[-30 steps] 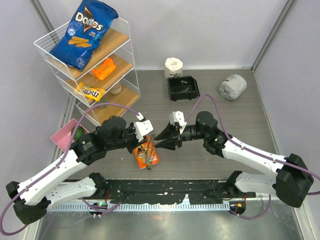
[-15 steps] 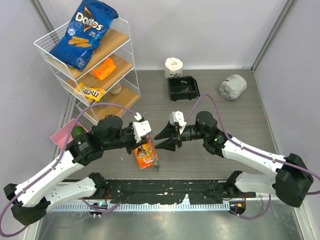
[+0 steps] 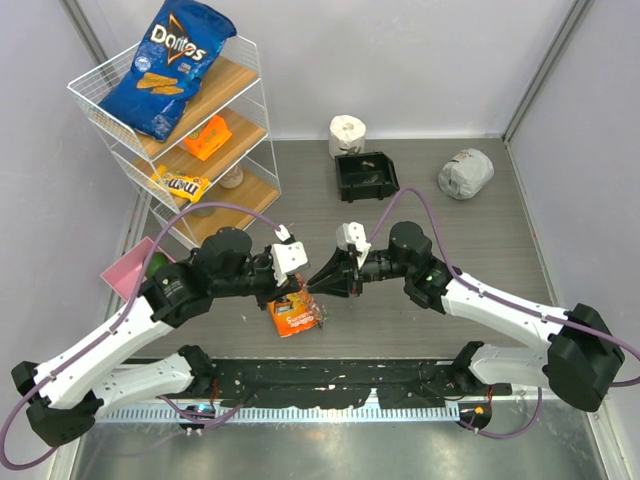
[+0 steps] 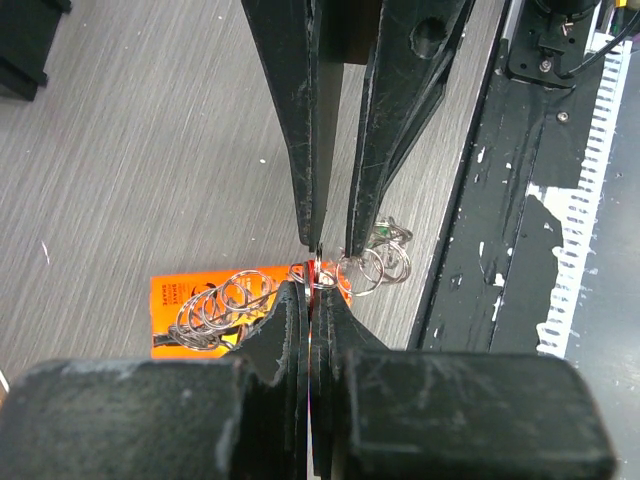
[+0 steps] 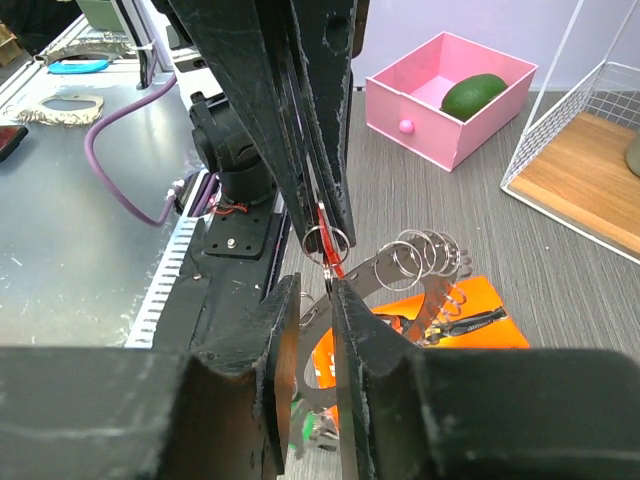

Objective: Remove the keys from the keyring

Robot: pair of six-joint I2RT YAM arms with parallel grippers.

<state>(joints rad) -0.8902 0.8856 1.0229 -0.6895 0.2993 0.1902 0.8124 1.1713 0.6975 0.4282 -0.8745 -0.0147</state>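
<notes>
**Both grippers meet at the key bunch above the orange packet**

The two arms reach inward and their tips come together high over the near middle of the table [image 3: 480, 235]. The left gripper [image 4: 312, 290] has its jaws pressed together on the red-headed key [image 5: 330, 264], whose thin red edge shows in the slit between them. A small silvery ring [image 5: 325, 240] hangs from that key just below the left fingertips.

The right gripper [image 5: 318, 295] faces it head on. Its jaws stand a little apart, with a narrow gap. One tip is against the red-headed key and the other sits just beside a cluster of small rings and keys [image 4: 378, 262]. The end of the key dips into the gap, but the fingers do not look closed on it.

The keyring [image 5: 372, 270] is a flat silvery band. It slants down from the key and passes partly behind the right fingers, lifted well above the orange packet [image 3: 292, 313]. A chain of linked small rings [image 4: 222, 305] trails from it across the packet. Something green shows among the keys on the near side, too small to make out.

A pink box [image 5: 450, 90] holding a green fruit [image 5: 478, 95] sits well off to the left
</notes>
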